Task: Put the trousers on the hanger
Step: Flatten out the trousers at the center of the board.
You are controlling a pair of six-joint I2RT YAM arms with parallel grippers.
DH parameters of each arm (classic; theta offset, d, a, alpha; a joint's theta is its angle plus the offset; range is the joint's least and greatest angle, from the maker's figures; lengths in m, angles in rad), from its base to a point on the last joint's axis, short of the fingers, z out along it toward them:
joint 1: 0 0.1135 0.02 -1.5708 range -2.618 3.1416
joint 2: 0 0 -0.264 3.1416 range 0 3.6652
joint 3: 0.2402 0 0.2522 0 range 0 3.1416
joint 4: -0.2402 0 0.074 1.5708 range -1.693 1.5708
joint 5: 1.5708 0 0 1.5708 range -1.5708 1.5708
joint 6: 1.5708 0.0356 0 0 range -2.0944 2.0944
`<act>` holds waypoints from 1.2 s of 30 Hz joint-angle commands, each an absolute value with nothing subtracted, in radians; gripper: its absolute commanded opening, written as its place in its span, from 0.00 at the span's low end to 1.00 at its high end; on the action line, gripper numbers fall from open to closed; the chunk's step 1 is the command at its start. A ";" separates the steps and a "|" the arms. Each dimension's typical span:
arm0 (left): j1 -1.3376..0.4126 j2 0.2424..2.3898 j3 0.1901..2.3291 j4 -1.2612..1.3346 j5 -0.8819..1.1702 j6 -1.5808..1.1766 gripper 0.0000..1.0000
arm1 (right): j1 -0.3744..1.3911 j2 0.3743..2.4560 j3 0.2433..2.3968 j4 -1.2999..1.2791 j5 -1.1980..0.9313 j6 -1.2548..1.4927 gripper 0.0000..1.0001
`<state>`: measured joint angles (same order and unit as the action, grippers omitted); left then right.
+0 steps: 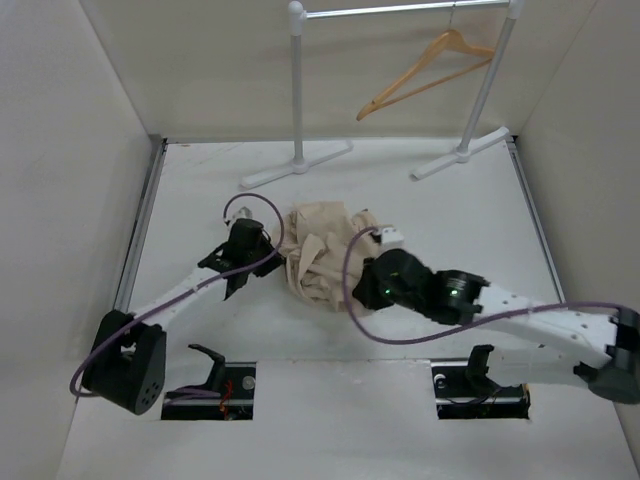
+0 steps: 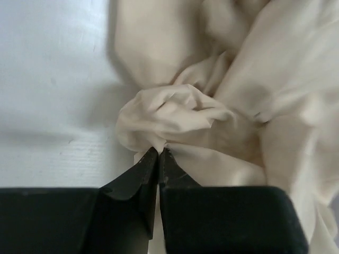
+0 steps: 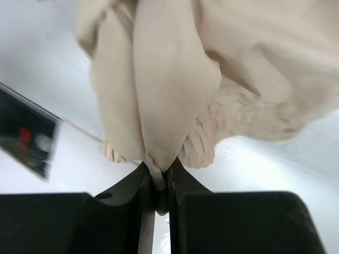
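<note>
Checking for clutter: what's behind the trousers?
Table, then the white rack with the hanger on its rail. Whatever lies under the trousers is hidden.

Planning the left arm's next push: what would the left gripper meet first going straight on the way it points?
The trousers: the left gripper is shut on a fold of them, with more bunched cloth directly ahead.

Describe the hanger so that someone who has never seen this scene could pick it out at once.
Look to the far end of the white table, where a white garment rack stands. From its top rail hangs the hanger, tilted. It is the only tan wooden thing, unlike the crumpled cream trousers lying mid-table.
</note>
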<state>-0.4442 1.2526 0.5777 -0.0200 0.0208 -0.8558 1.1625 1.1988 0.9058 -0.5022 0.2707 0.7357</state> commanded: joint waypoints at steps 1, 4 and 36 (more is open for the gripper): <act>-0.386 1.117 0.669 -0.038 -0.026 -0.864 0.01 | 1.057 0.998 0.930 -0.613 0.310 0.716 0.15; -0.289 0.984 0.716 -0.155 -0.023 -0.859 0.00 | 0.932 0.853 0.962 -0.658 0.270 0.687 0.15; 0.056 0.996 1.007 -0.451 -0.232 -0.794 0.00 | -0.089 1.023 1.072 -0.438 -0.098 0.811 0.08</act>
<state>0.0525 1.0367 1.0901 -0.4629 -0.2188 -0.7284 0.0181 1.0180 1.0702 -0.6342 -0.0254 0.7368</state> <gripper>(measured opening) 0.010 0.164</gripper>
